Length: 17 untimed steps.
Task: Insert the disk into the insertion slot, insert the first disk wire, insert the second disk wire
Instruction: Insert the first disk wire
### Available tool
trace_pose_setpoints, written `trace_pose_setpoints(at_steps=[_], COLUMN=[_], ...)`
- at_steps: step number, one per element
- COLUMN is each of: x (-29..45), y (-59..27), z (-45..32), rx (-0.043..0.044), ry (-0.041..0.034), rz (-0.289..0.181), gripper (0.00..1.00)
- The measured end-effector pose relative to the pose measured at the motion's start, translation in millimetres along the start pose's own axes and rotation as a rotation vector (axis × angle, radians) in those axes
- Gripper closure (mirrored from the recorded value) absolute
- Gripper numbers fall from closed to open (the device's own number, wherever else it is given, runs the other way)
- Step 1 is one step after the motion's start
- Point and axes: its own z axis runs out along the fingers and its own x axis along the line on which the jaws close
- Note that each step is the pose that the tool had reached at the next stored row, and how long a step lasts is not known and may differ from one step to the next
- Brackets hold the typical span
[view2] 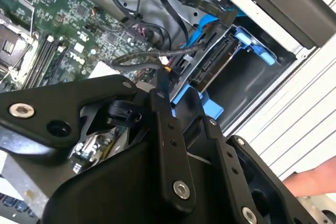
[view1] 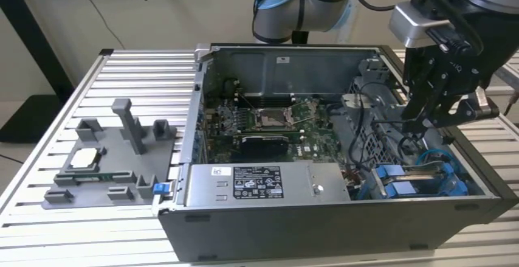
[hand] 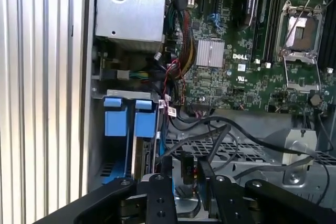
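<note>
Gleaming ribbed table [view1: 138, 78], pale wall [view1: 194, 5] behind

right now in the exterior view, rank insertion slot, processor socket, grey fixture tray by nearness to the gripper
1. insertion slot, just below the gripper
2. processor socket, mid-case
3. grey fixture tray, exterior view's far left

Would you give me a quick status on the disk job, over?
Pincer around the top of the case, beside the slot. Disk sitting in it. Loose black cables draped close by. A hand beside the case.
</note>
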Motion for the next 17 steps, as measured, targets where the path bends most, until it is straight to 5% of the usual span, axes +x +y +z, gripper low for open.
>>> trace_pose_setpoints(at_steps=[9, 10, 17], x=[-1.2, -1.2, -1.2], y=[2.5, 2.7, 3.2], z=[4.4, 4.5, 5.0], rx=[0.0167, 0.0174, 0.0187], ry=[0.0005, 0.0006, -0.0013], rz=[-0.002, -0.002, -0.002], gripper=[0.00, 1.00, 1.00])
